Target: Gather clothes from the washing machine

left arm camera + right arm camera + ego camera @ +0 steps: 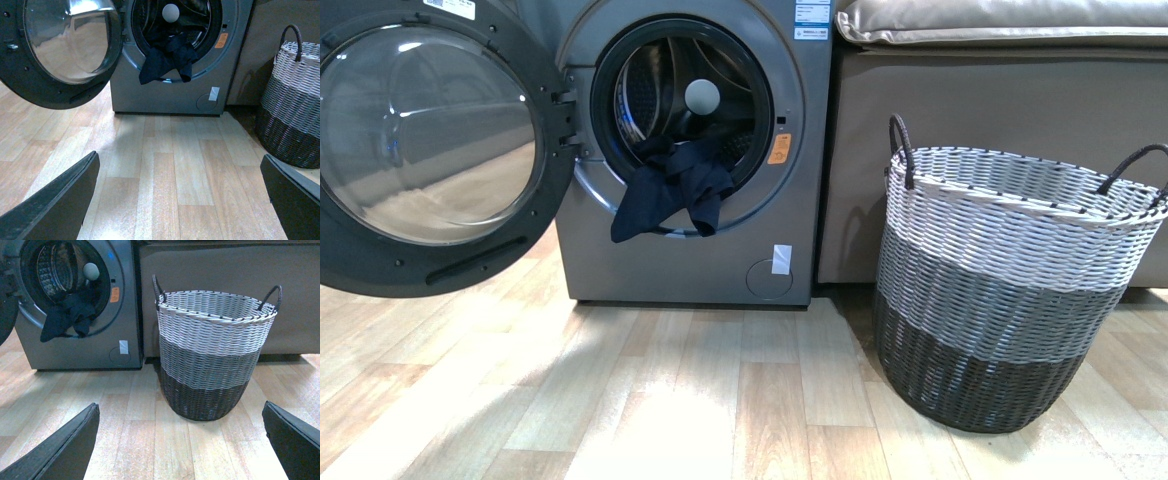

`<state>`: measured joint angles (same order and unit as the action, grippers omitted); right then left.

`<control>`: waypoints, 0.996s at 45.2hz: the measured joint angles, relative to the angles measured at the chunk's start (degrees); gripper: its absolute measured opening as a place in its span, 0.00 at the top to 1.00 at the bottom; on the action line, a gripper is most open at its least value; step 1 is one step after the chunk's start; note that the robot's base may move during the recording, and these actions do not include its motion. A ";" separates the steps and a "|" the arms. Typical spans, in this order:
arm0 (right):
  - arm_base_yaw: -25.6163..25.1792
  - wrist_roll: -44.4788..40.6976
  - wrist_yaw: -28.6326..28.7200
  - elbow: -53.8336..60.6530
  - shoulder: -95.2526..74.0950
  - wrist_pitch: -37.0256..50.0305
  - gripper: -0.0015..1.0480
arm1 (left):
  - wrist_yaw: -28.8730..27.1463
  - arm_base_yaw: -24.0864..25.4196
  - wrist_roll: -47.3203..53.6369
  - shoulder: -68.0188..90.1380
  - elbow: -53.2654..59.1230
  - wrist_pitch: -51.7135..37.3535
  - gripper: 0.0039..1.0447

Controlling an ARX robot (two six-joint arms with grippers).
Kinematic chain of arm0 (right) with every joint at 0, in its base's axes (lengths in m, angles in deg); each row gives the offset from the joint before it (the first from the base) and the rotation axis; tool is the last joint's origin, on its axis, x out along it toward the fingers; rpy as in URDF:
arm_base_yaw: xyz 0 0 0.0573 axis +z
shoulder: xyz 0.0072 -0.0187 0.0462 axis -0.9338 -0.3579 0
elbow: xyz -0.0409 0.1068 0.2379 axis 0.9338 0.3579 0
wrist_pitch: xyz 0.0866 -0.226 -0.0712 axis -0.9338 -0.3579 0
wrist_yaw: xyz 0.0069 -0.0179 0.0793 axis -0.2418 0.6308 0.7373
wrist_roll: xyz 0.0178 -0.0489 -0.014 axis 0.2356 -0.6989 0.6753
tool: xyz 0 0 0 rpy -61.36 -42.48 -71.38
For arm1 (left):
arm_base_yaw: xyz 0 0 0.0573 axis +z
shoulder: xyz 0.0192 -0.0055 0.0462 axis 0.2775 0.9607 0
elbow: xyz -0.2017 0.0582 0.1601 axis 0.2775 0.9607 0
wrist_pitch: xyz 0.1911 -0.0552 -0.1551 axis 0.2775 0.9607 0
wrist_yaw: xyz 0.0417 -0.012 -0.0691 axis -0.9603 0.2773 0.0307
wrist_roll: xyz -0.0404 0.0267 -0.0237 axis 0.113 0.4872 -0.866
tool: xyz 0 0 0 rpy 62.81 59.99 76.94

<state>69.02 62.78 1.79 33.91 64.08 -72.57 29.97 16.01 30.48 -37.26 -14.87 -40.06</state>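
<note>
The grey washing machine [780,250] stands at the back left with its round door [425,140] swung open to the left. Dark navy clothes [670,190] hang in limp folds out of the drum mouth over the lower rim; they also show as the clothes [162,60] in the left wrist view and the clothes [67,320] in the right wrist view. My left gripper [180,172] is open over bare floor, well short of the machine. My right gripper [181,415] is open too, low in front of the basket. Neither arm shows in the front view.
A tall woven basket [1010,290] with two dark handles stands right of the machine, against a beige sofa-like cabinet [1000,90]. A pale grey ball [702,96] sits inside the drum. Wood-plank floor [700,400] stretches between me and the machine.
</note>
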 joint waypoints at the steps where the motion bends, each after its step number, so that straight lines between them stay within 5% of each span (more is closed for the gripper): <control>1: 0.00 -0.02 0.00 0.00 0.00 0.00 0.07 | 0.00 0.00 0.00 0.00 0.00 0.00 0.06; 45: 0.00 0.00 0.00 0.00 0.00 0.00 0.07 | 0.00 0.00 0.00 0.00 0.00 0.00 0.06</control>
<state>69.02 62.78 1.79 33.91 64.08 -72.57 29.97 16.01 30.48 -37.26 -14.87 -40.06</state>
